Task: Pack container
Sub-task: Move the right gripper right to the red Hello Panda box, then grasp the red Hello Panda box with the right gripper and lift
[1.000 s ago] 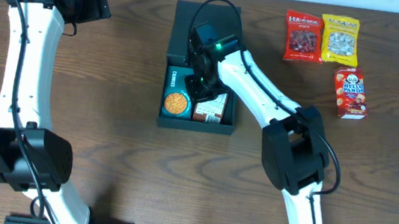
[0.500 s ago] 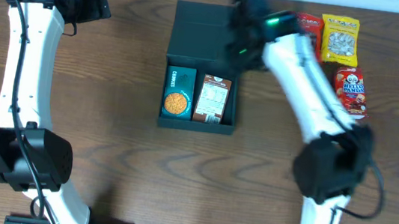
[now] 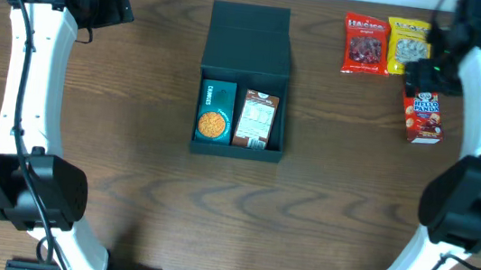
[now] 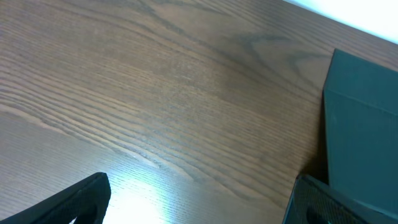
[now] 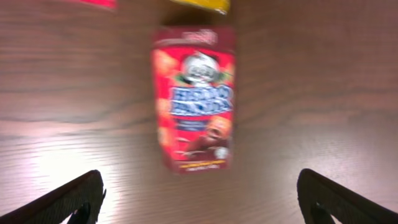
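Left of the container (image 3: 249, 36) the counter (image 3: 145, 97) is bare; to its right snack packs (image 3: 364, 45) lie; inside, a teal box (image 3: 215, 112) and a brown box (image 3: 256, 119) fill it.

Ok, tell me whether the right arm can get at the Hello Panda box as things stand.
Probably yes: the right gripper hangs open over the Hello Panda box, which lies flat, bare table on both sides, nothing on top.

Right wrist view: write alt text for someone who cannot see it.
A red Hello Panda snack box lies on a brown wooden table, centred ahead of the open tool. A red packet and a yellow packet peek in at top.
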`<action>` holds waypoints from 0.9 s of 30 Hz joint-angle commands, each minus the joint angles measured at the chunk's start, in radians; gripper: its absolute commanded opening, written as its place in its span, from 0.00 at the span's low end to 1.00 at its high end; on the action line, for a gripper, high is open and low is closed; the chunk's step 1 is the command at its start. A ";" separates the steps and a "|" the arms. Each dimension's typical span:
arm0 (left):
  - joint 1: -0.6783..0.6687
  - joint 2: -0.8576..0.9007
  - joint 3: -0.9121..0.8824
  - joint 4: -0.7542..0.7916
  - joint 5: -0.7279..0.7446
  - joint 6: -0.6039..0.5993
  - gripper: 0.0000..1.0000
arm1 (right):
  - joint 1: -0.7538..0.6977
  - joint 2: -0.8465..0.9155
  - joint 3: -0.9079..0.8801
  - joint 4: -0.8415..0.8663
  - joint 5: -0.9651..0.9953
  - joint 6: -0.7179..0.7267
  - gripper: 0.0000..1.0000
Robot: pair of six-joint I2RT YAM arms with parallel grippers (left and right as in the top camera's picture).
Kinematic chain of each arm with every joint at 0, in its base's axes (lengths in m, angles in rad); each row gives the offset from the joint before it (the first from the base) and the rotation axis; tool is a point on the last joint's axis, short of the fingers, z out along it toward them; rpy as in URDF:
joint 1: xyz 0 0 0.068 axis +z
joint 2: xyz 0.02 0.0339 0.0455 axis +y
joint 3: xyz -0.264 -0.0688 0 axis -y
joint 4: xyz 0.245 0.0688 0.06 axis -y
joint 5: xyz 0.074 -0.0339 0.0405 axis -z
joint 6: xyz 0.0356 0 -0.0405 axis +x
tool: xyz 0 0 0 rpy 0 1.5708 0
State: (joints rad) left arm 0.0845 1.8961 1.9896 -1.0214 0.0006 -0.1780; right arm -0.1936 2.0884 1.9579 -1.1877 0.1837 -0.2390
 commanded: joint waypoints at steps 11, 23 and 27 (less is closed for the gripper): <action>0.007 -0.003 0.015 0.013 0.031 0.017 0.95 | -0.061 0.011 -0.282 0.281 0.001 -0.039 0.99; 0.007 -0.003 0.015 0.005 0.047 0.013 0.95 | -0.060 0.015 -0.414 0.522 -0.071 -0.026 0.99; 0.007 -0.003 0.015 0.005 0.052 0.013 0.95 | -0.060 0.039 -0.419 0.542 -0.126 -0.023 0.99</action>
State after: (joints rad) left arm 0.0845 1.8961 1.9896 -1.0138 0.0402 -0.1783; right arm -0.2592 2.0953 1.5482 -0.6537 0.1154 -0.2661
